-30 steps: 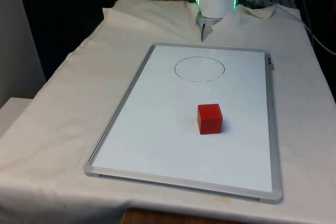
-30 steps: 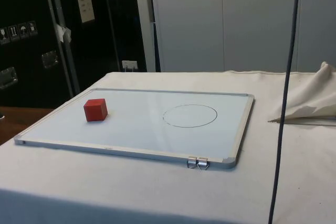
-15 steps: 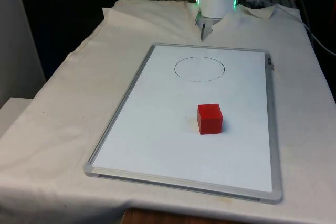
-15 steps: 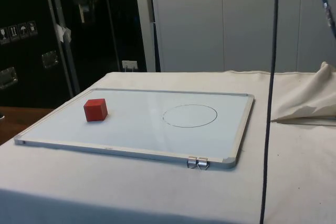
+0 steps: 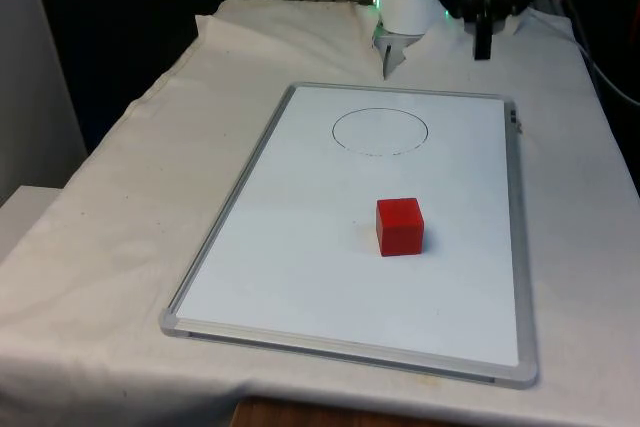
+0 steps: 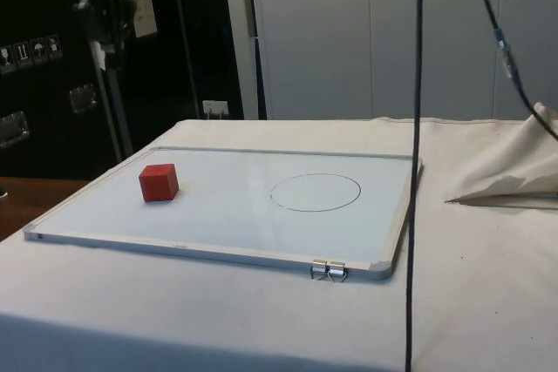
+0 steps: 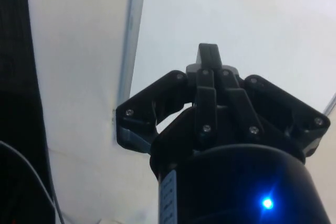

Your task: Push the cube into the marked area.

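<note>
Claw hangs in the air with its two fingers pressed together, holding nothing. Well apart from it, at the same end of the whiteboard, the red cube sits flat on the board. The drawn circle lies nearer the whiteboard's other end. Whiteboard rests on the cloth-covered desk.

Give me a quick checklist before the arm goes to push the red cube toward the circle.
1. Red cube sits flat on the whiteboard: ok.
2. Cube inside the drawn circle: not ok, it lies apart from the circle.
3. Board between cube and circle bare: ok.
4. Gripper behind the cube, ready to push: not ok, it hangs raised over the board, off to the cube's side.
5. Fingers shut for pushing: ok in the wrist view.
</note>
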`<state>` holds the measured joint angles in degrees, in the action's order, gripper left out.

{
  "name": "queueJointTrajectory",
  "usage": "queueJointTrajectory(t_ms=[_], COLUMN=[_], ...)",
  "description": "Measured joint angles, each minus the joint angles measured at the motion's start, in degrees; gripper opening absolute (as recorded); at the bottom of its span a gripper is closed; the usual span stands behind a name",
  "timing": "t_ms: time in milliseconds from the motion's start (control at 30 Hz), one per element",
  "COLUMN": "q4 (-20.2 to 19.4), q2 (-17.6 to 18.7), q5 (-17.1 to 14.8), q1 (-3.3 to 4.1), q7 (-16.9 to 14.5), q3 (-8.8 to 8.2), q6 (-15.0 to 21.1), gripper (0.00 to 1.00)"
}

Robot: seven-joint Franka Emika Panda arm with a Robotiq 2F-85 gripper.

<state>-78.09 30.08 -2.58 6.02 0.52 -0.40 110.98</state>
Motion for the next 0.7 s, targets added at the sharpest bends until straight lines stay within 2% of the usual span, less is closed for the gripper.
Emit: queueJointTrajectory(t_ms=[167, 367, 700], q4=[4.35, 7.05, 14.09], q2=[4.53, 7.56, 15.3], q5=[0.06, 0.06, 0.06], q1=[0.06, 0.0, -0.52], q7=[0.0, -0.17, -0.8], q3=[-0.11, -0.29, -0.74], q6=[0.8, 1.49, 3.27], gripper=[0.0, 0.0, 0.0])
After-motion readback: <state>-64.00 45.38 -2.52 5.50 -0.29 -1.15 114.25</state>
